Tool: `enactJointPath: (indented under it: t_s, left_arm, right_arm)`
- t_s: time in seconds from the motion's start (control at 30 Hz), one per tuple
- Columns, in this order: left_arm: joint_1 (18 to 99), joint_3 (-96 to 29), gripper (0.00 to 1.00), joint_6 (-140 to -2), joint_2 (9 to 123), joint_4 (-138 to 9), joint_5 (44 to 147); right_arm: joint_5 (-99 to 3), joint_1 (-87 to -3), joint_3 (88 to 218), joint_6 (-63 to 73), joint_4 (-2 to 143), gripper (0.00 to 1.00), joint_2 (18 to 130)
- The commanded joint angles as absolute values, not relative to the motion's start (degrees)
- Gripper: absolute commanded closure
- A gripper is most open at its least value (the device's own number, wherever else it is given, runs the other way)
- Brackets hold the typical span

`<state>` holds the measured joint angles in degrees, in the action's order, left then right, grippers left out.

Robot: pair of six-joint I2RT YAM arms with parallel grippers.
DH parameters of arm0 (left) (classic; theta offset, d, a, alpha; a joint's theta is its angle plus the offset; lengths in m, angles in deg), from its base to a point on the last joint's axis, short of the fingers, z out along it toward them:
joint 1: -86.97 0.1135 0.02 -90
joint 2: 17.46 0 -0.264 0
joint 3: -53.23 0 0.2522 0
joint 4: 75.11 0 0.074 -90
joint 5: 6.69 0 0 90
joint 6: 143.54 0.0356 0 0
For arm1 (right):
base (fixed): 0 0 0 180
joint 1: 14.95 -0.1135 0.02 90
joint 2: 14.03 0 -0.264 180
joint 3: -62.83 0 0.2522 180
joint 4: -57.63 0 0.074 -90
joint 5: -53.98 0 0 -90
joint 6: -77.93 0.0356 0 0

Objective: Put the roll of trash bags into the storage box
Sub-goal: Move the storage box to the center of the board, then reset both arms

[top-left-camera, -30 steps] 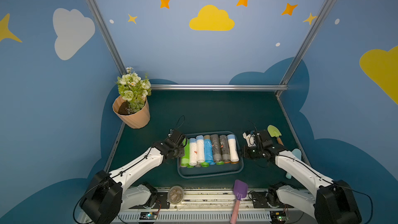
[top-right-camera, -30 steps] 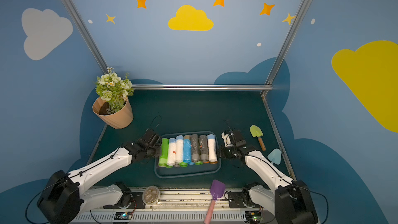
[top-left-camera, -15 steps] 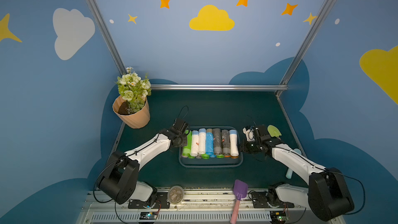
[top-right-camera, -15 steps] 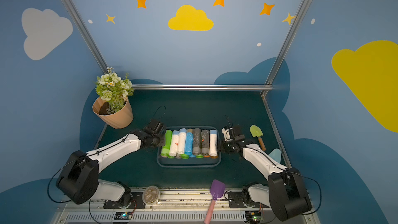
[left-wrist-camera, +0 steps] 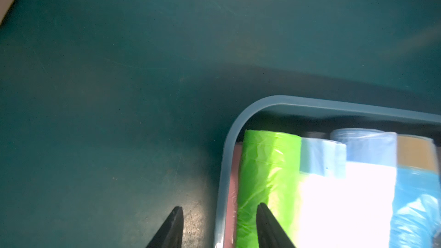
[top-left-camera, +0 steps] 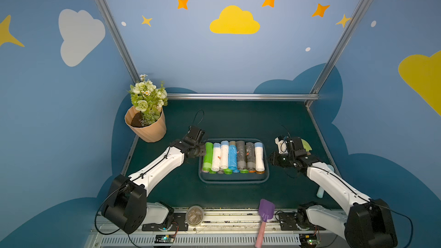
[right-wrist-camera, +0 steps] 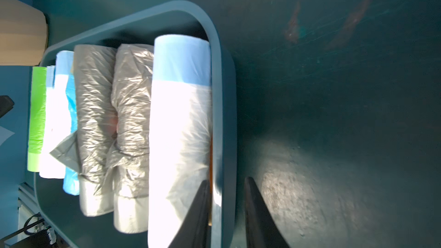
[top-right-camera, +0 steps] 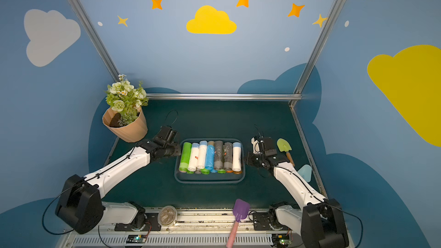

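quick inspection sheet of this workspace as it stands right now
surface: dark green mat, scratched
job's things: storage box at centre; trash bag rolls lying side by side inside
clutter: flower pot, purple scoop, green trowel, pale blue trowel, round tub
grippers: left end effector open, straddling the box rim; right end effector slightly open, straddling the opposite rim
cables: black loop above left wrist
surroundings: blue walls with clouds and stars, metal frame posts
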<state>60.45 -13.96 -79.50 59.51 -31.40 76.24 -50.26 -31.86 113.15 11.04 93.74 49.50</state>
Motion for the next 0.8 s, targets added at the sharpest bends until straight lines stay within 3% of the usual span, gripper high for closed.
enactJointPath:
  t_s: [0.0,0.07,0.2,0.27,0.3,0.4,0.5,0.6,0.77]
  left_arm:
    - [60.66,-15.07,0.45,-79.23,54.76,-28.57,76.36]
    - [60.65,-14.02,0.36,-79.21,50.00,-28.47,75.39]
    - [60.69,-7.23,0.04,-78.36,37.60,-30.26,65.27]
    - [60.69,-2.12,0.00,-78.89,31.96,-32.23,55.45]
    - [60.69,0.62,0.00,-80.13,29.55,-32.64,50.35]
    - [60.77,7.71,0.00,-82.40,24.85,-35.48,39.42]
    - [60.89,13.98,0.00,-78.73,24.42,-43.30,34.92]
    - [61.73,13.20,0.00,-77.03,27.48,-45.90,33.14]
    - [67.98,19.57,0.00,-68.83,32.99,-67.07,37.39]
  right_arm:
    - [-47.29,-31.11,114.82,9.65,98.41,0.70,45.87]
    - [-46.55,-30.32,114.40,9.34,98.92,0.65,43.71]
    - [-47.42,-26.61,111.65,8.67,97.46,0.53,41.36]
    - [-49.61,-22.51,109.74,9.35,94.78,0.47,41.70]
    - [-53.51,-19.73,109.05,9.29,92.54,0.04,42.23]
    - [-56.93,-13.78,107.75,9.44,87.78,0.03,44.45]
    - [-53.46,-10.68,106.23,7.96,82.14,0.03,46.67]
    - [-52.90,-6.97,106.07,9.28,76.60,0.03,49.30]
    - [-52.83,-7.84,104.56,1.93,61.39,0.03,50.49]
